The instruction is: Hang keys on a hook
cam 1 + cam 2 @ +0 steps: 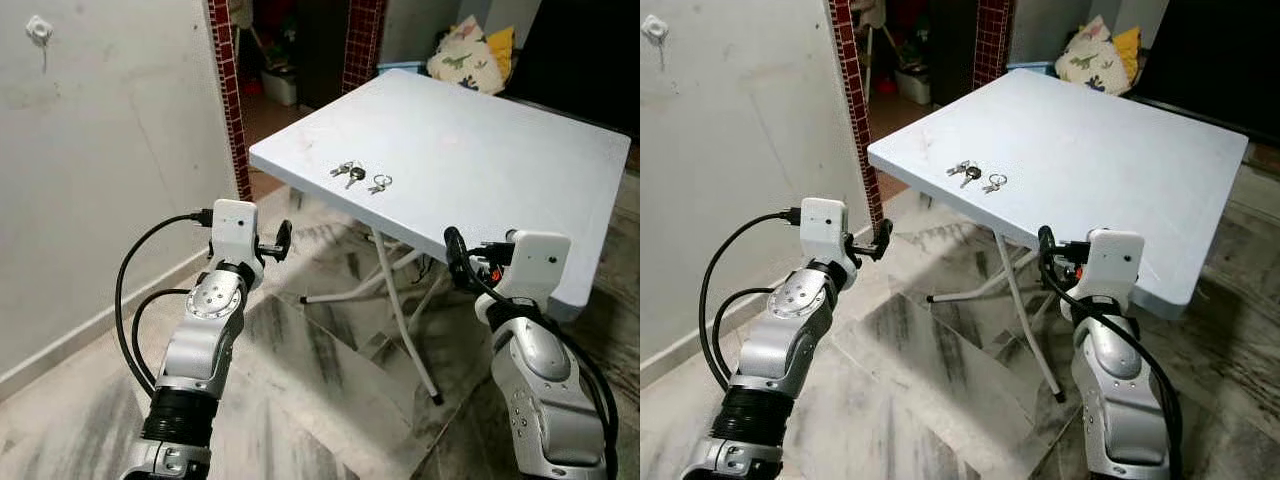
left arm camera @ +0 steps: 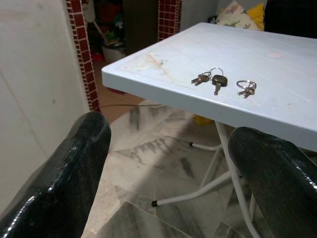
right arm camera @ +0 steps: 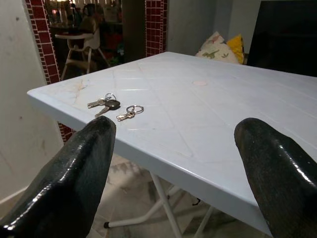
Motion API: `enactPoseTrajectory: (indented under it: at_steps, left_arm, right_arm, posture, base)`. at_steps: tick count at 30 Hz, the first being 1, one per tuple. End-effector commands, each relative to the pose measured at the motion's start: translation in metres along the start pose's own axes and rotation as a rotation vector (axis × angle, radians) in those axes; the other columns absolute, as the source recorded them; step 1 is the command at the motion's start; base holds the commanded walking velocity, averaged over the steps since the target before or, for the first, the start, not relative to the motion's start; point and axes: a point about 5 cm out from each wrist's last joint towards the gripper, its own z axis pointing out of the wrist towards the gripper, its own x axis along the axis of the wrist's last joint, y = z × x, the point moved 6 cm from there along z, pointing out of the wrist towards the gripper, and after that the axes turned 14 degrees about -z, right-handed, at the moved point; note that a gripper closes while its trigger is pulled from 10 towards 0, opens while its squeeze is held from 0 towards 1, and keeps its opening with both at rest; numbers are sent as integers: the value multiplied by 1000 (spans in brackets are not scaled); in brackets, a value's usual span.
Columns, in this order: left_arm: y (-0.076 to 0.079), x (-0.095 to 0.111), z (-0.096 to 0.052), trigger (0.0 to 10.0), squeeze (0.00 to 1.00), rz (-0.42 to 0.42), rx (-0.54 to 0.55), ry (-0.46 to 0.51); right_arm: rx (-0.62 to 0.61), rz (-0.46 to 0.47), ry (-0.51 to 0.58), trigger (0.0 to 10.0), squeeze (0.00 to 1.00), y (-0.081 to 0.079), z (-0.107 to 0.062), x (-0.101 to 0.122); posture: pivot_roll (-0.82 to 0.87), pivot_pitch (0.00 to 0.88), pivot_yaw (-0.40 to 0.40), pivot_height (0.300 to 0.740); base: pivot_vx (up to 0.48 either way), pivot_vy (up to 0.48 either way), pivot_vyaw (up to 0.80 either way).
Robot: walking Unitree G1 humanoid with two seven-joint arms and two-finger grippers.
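Wall (image 1: 100, 180): off-white, on robot's left side, scuffed. Small white hook (image 1: 39, 30) fixed high up on it, nothing hanging from it.

Floor (image 1: 300, 390): grey-veined marble tiles, seen under and around table.

Table (image 1: 480, 150): white plastic folding type, square top, white metal legs (image 1: 400, 310) crossing below. Near corner points toward the wall side. Top bare apart fr. keys.

Brick-red tiled pillars (image 1: 228, 90) frame a dark doorway behind the table; clutter beyond, detail not legible. Cushions (image 1: 470, 50), dinosaur print w/ yellow one behind, past the far table edge.

Left arm: silver, raised, cables looping off it. Left gripper (image 1: 283, 240) held in air short of the table's near corner, above top level, apart fr. table. Wrist view: two black fingers (image 2: 64, 183) spread wide, nothing between them, keys well ahead.

Right arm: silver, raised. Right gripper (image 1: 455, 255) just beside the table's near edge, above top level; not touching it. Wrist view: fingers (image 3: 69, 178) spread wide, nothing held, looking across tabletop.

Keys, on tabletop near the corner closest to wall, well apart fr. both grippers:
- Bunch w/ black-headed key (image 1: 348, 172), approx. three keys on a ring, lying flat.
- Smaller key ring (image 1: 380, 184), just beside the first, on its right, not touching.
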Motion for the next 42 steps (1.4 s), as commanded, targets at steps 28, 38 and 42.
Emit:
enactPoseTrajectory:
  at_steps: [28,38,42]
  left_arm:
    - [3,-2,-2,10000,0,-3,-8,-6]
    - [3,-1,-1,10000,0,5,-4,-3]
    - [3,-1,-1,10000,0,5,-2,-1]
  right_arm:
    - [53,-27,25,10000,0,-13,3,5]
    - [69,-33,25,10000,0,-16,3,5]
    - [69,-39,26,10000,0,-16,4,5]
  posture:
    - [83,0,-40,740]
    - [86,0,-42,740]
    - [86,0,-45,740]
  base:
    - [361,0,0]
    - [395,0,0]
    - [472,0,0]
